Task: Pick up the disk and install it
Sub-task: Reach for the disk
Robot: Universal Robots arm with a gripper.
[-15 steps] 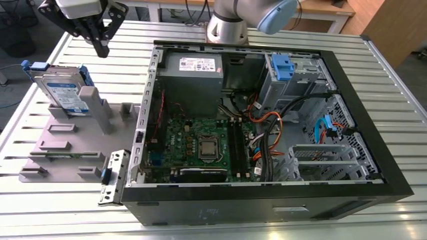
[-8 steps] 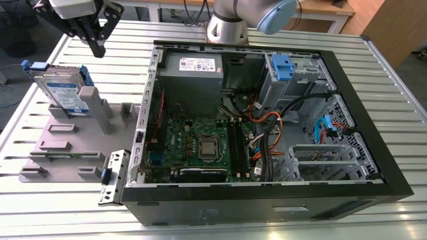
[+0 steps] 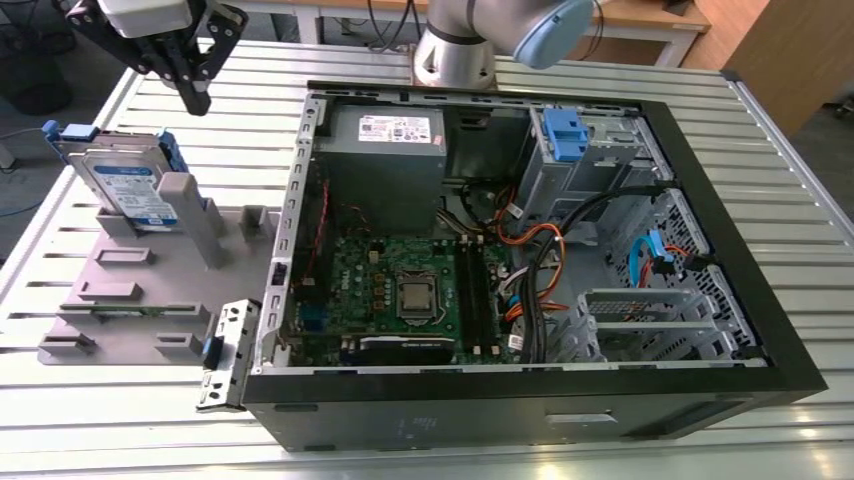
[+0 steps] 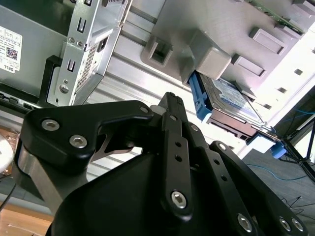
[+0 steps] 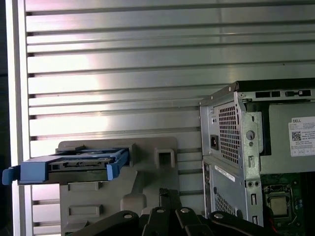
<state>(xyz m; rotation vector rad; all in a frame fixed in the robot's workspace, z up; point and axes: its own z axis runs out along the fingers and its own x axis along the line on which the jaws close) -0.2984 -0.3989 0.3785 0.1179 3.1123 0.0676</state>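
The disk (image 3: 127,180) is a silver hard drive with a white-and-blue label in a blue carrier bracket. It leans upright in a slot of the grey holder (image 3: 134,290), at the exterior view's left. My gripper (image 3: 198,100) hangs above and slightly behind it, apart from it, its fingers shut together with nothing between them. In the first wrist view the disk (image 5: 74,164) lies edge-on beyond my fingertips (image 5: 165,194). In the second wrist view the disk (image 4: 231,98) sits past the closed gripper (image 4: 172,101).
An open black computer case (image 3: 534,400) lies on the slatted metal table (image 3: 774,180). Inside are a grey power supply box (image 3: 387,140), a blue-handled drive cage (image 3: 567,140), a green motherboard (image 3: 400,290) and loose cables. The arm's base (image 3: 454,50) stands behind the case.
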